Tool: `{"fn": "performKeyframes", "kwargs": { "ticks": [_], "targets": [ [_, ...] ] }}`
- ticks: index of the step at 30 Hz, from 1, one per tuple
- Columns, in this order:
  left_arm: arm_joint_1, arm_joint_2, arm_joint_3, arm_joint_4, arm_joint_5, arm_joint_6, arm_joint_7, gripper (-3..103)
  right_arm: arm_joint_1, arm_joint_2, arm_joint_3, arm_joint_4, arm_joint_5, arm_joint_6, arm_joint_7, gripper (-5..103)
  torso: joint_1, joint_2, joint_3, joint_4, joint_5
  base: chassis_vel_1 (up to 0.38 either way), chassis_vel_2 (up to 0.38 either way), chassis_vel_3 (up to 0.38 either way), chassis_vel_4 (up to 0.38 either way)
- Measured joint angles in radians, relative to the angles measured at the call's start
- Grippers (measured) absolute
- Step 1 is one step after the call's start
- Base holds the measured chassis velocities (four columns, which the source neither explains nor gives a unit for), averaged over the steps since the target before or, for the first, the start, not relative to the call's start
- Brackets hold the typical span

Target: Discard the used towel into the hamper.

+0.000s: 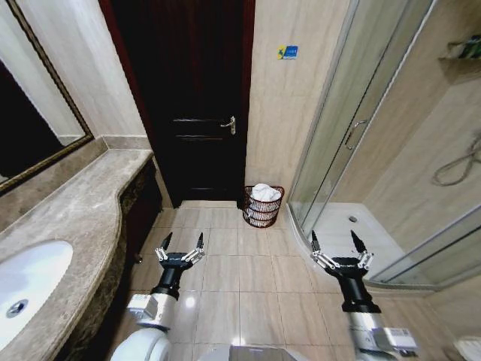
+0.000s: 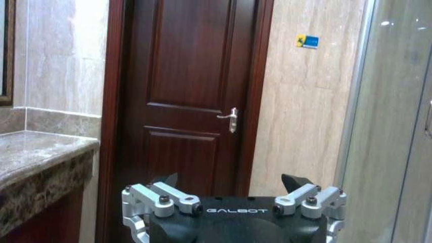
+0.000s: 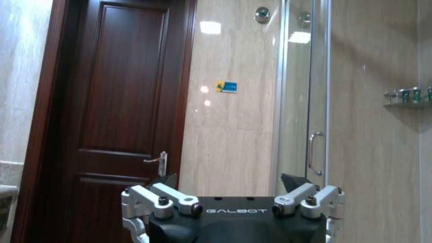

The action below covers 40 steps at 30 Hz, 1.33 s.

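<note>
The hamper (image 1: 263, 214), a small round dark reddish wire basket, stands on the floor against the far wall between the door and the shower. A white towel (image 1: 264, 192) lies bunched inside it, rising above the rim. My left gripper (image 1: 183, 241) hovers over the floor tiles, open and holding nothing, well short of the hamper and to its left. My right gripper (image 1: 335, 242) is level with it on the right, also open and holding nothing. In the wrist views the left gripper (image 2: 233, 181) and the right gripper (image 3: 229, 181) both point toward the door wall.
A stone counter (image 1: 83, 203) with a white sink (image 1: 30, 282) runs along the left under a mirror. The dark wooden door (image 1: 195, 105) is shut. A glass shower enclosure (image 1: 361, 143) with a raised tray fills the right. Tiled floor (image 1: 248, 278) lies between.
</note>
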Motion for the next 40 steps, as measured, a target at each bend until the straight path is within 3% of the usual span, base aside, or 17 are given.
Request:
{"fn": "performKeyframes", "kwargs": {
  "ticks": [40],
  "targets": [
    [0.0, 0.0, 0.0, 0.0, 0.0, 0.0, 0.0, 100, 0.0, 0.0, 0.0, 0.0, 0.0, 0.0, 0.0, 100, 0.0, 0.0, 0.0, 0.0, 0.0, 0.0, 0.0, 0.0, 0.0]
  ]
}}
